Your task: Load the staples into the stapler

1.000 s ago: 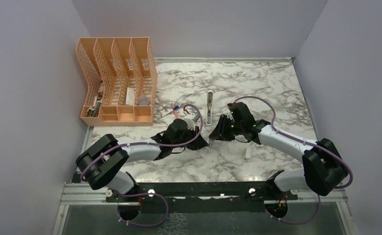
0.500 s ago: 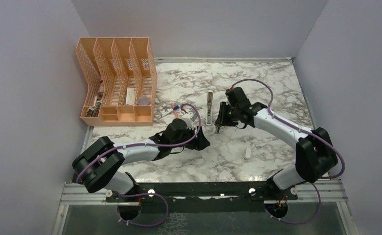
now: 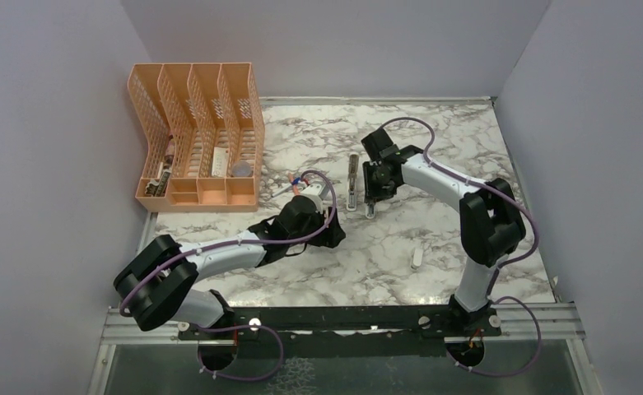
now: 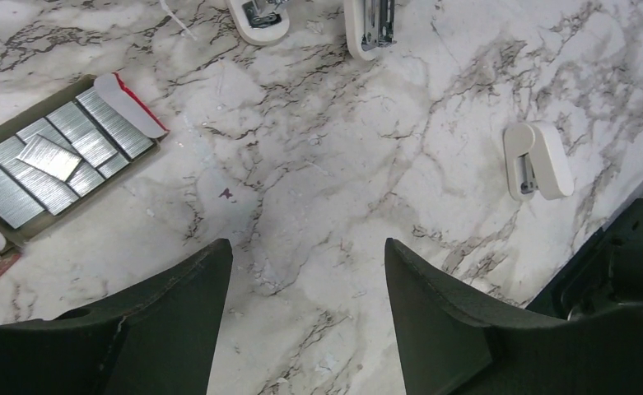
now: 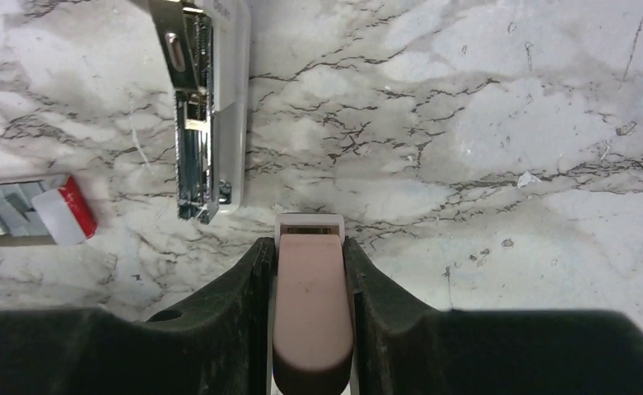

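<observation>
Where the staples (image 4: 95,136) lie: in grey rows inside a flat open box (image 4: 128,103) with a red-and-white flap, on the tabletop (image 3: 318,132); one strip sits askew on top of the others.
Stapler (image 5: 207,107): flat on the tabletop, opened, its silver channel facing up beside the white body; apart from the box, which lies to its left in the right wrist view.
Left gripper (image 4: 305,247): low over bare marble, fingers spread wide with nothing between them; the box is off to its left, not touched.
Right gripper (image 5: 309,243): clamped on another, small stapler with a pinkish top (image 5: 311,321), one finger against each side; its white front end points at the marble just right of the opened stapler's near end, with a small gap.
White piece (image 4: 536,160): small, lying alone on the tabletop, well apart from box and stapler.
Rack (image 3: 198,140): orange, mesh-walled, at the far left corner, holding small items that are too small to tell.
</observation>
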Controlling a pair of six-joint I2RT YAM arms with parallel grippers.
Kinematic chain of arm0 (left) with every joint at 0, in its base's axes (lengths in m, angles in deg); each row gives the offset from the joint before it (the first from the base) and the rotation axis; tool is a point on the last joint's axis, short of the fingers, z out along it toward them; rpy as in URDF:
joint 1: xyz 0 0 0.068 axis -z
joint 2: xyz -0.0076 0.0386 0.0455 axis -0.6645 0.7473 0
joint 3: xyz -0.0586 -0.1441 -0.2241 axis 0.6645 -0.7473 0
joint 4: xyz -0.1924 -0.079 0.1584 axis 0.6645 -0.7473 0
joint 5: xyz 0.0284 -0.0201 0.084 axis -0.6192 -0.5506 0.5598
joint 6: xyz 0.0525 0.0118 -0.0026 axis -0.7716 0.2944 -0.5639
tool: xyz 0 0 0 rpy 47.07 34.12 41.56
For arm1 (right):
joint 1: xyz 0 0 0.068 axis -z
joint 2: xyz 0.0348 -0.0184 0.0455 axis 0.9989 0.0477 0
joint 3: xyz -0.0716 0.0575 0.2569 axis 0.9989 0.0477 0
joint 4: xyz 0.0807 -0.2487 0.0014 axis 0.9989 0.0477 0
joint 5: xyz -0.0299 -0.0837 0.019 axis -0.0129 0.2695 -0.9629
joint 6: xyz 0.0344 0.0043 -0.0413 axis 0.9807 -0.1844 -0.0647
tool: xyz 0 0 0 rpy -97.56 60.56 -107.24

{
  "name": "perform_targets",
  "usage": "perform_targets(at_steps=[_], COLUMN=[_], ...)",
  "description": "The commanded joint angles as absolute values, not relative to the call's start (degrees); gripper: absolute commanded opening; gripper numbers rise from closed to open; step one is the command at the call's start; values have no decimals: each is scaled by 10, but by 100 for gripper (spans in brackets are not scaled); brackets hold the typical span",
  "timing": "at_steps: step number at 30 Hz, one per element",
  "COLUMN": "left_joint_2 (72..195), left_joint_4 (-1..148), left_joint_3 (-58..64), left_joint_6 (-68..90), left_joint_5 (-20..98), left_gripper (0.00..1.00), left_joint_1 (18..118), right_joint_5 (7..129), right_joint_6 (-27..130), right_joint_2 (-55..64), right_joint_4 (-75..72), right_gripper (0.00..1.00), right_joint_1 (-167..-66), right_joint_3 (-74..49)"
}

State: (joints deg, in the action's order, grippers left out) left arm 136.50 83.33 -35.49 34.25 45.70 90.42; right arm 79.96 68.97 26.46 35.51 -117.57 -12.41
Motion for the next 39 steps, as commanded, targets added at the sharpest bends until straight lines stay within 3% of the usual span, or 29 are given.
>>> perform_targets(at_steps=[1, 25, 39], left_joint_2=[1349, 1358, 1330], left_joint_4=[807, 810, 817], left_joint_3=[-342, -349, -353], left_joint_6=[311, 299, 310], left_joint_5=[491, 491, 500], left_gripper=[69, 69, 74], left_joint_1=[905, 905, 905], right_joint_5=[833, 829, 845], right_joint_6=[677, 675, 682], right_joint_2=[304, 377, 233], right_joint_4=[396, 409, 383], right_gripper=[33, 41, 53], right_joint_1=[-1173, -1169, -1169], right_joint_3=[-160, -204, -135])
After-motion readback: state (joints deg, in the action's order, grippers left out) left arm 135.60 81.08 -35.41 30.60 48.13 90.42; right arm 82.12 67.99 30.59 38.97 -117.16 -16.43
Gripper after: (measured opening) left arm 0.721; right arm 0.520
